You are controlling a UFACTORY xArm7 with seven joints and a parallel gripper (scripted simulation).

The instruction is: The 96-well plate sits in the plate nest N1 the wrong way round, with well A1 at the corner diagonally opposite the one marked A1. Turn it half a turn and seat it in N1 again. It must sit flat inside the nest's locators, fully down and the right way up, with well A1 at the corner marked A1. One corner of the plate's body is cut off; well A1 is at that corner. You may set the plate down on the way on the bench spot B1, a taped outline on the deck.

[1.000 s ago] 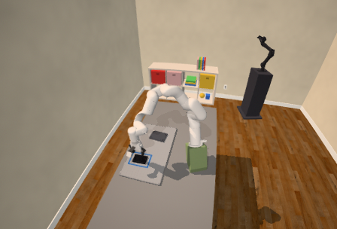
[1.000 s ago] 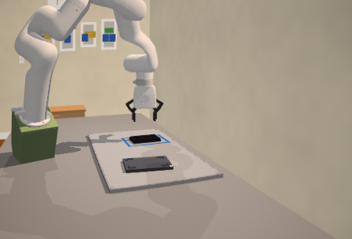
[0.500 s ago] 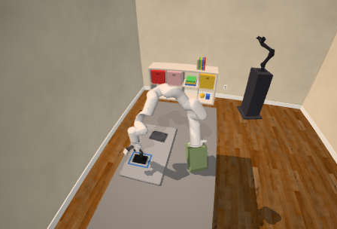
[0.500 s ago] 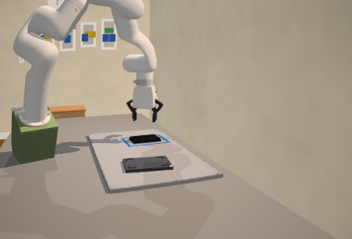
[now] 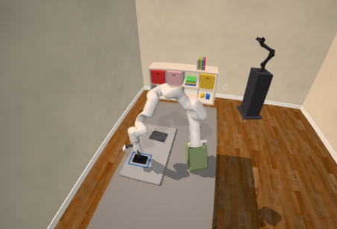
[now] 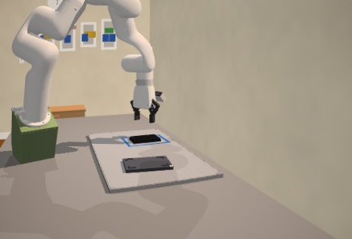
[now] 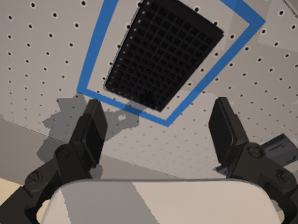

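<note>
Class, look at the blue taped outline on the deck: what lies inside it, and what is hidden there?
Inside the blue taped outline lies the black 96-well plate, wells up. The open tool hovers above, holding nothing. The deck under the plate is covered; its cut corner cannot be made out.
</note>
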